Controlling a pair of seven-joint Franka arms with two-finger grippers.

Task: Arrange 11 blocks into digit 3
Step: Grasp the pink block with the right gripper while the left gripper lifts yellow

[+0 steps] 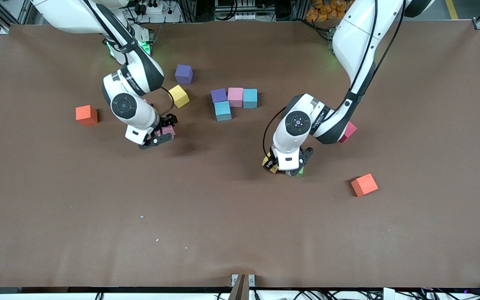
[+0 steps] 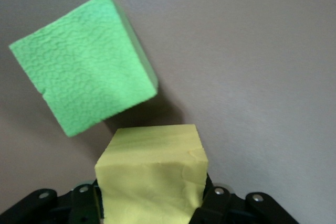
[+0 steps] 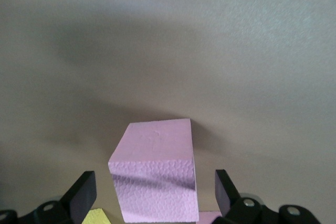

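My left gripper (image 1: 283, 168) is down at the table, shut on a yellow block (image 2: 149, 177); both fingers press its sides. A green block (image 2: 84, 85) lies tilted just beside it on the mat. My right gripper (image 1: 163, 134) stands open around a pink block (image 3: 155, 174), with a gap at each finger (image 3: 84, 192). Four blocks touch at mid-table: purple (image 1: 218, 95), pink (image 1: 235, 96) and blue (image 1: 250, 98) in a row, and another blue (image 1: 223, 111) below the purple. Loose blocks: purple (image 1: 183, 74), yellow (image 1: 178, 96), and crimson (image 1: 348, 131) partly hidden by the left arm.
Two orange cubes lie apart, one (image 1: 86, 115) toward the right arm's end, the other (image 1: 364, 184) toward the left arm's end, nearer the front camera. The brown mat (image 1: 223, 233) covers the table.
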